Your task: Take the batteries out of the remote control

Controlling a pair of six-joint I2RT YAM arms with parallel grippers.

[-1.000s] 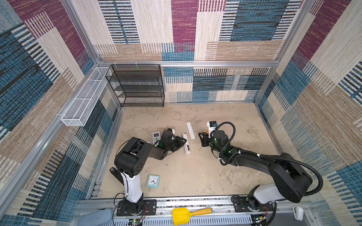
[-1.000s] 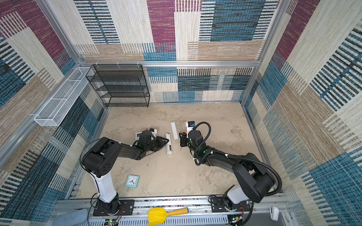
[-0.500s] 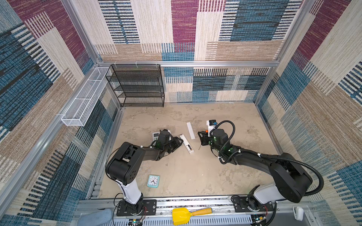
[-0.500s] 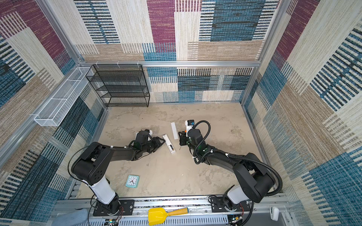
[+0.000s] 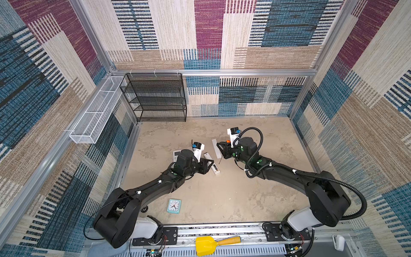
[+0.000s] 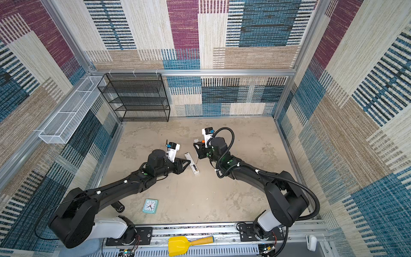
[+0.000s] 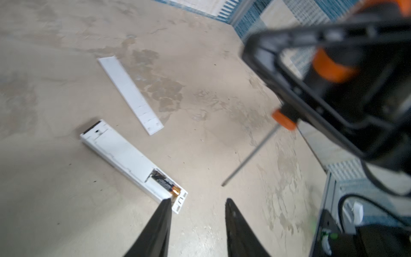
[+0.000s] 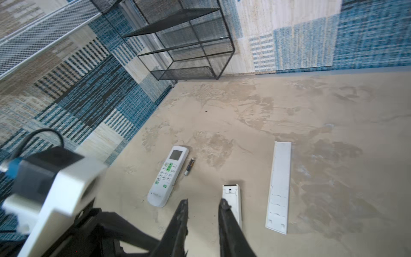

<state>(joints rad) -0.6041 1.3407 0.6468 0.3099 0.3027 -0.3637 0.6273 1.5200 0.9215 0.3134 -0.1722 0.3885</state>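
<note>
The long white remote control (image 7: 124, 153) lies back-up on the floor with its compartment open. One dark battery with a golden end (image 7: 167, 185) sits inside it. Its white cover (image 7: 131, 95) lies apart, beyond it. My left gripper (image 7: 199, 201) is open and empty, its fingertips well above the floor; both top views show the gripper (image 5: 210, 163) beside the remote (image 6: 193, 165). Another dark battery (image 8: 189, 166) lies loose on the floor. My right gripper (image 5: 219, 146) is shut on an orange-handled screwdriver (image 7: 284, 120), shaft pointing down.
A second white remote with green buttons (image 8: 168, 175) lies next to the loose battery. A small clock (image 5: 174, 206) sits near the front, and a yellow scoop (image 5: 204, 243) lies on the front rail. A black mesh shelf (image 5: 155, 98) and a white wire basket (image 5: 95, 115) stand at the back left.
My left arm has risen and its gripper has edged right, with jaws wider. The right arm with the screwdriver has moved up and a little to the back left.
</note>
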